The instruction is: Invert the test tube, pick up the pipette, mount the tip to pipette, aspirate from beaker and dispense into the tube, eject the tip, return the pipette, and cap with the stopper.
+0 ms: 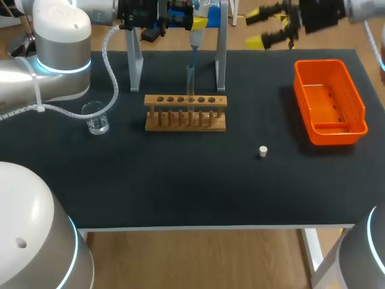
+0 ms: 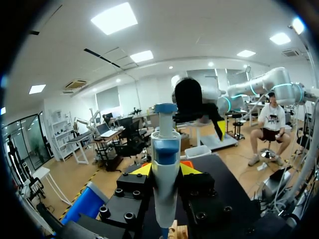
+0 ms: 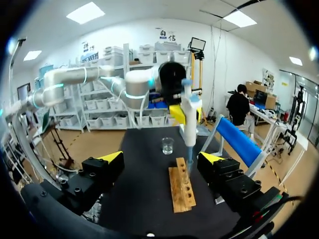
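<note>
Nearest on the black tabletop (image 1: 180, 186) lies the small white stopper (image 1: 263, 151), alone and well apart from the rack. Behind it the wooden rack (image 1: 186, 112) stands near the middle, the glass beaker (image 1: 95, 117) to its left and the orange bin (image 1: 328, 102) far to the right. The left end effector (image 2: 165, 172) clamps the pipette (image 2: 165, 149) upright between its yellow tips, above the rack and between the grey stand's uprights (image 1: 221, 54). The pipette's tip (image 1: 191, 72) points down to a middle hole of the rack; a clear tube stands there, the tip inside it. The right end effector (image 1: 264, 27) hangs spread wide and empty over the far edge.
</note>
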